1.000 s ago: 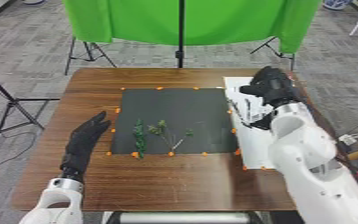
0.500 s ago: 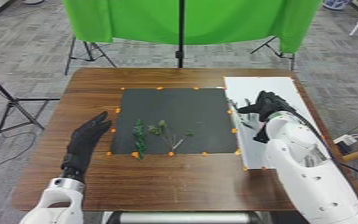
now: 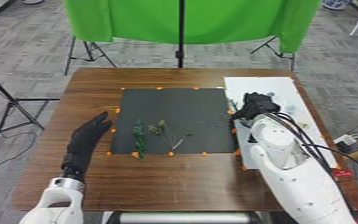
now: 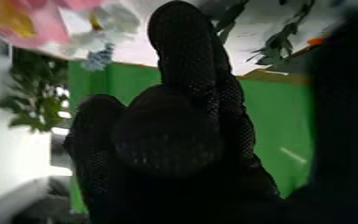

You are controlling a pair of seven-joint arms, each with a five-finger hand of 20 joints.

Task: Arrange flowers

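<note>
Over the white sheet (image 3: 260,85) hangs the right hand (image 3: 259,104), near leafy sprigs (image 4: 288,36).

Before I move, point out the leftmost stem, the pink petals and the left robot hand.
Leftmost stem (image 3: 139,134): head view, on its green leaves.
Pink petals (image 4: 48,29): right wrist view, on the pink surface.
Left robot hand (image 3: 79,142): head view, middle of the glove.
</note>
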